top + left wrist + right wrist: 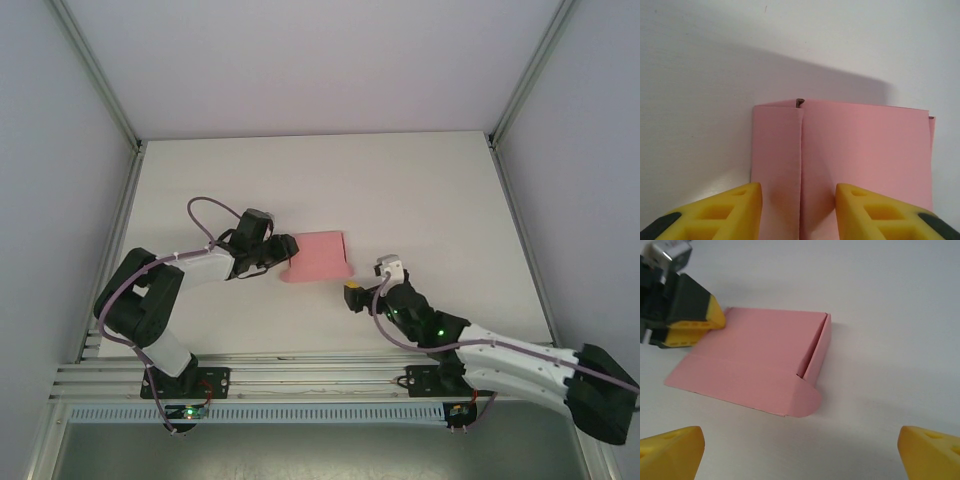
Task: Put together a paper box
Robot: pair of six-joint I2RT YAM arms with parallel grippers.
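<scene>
The paper box [318,256] is a pink, partly folded card lying on the white table. In the left wrist view the paper box [855,155] shows a lengthwise crease running between my yellow fingers. My left gripper [283,247] sits at its left edge, jaws partly apart over the card [798,192]. From the right wrist the paper box [750,360] has a rounded tab [807,397] at its near corner and a raised side flap [820,345]. My right gripper [352,293] stands wide open just short of the card's near right corner, nothing between its fingers [800,436].
White walls with metal posts [100,80] close in the table on three sides. An aluminium rail [300,375] runs along the near edge by the arm bases. Bare table [300,170] lies beyond the card.
</scene>
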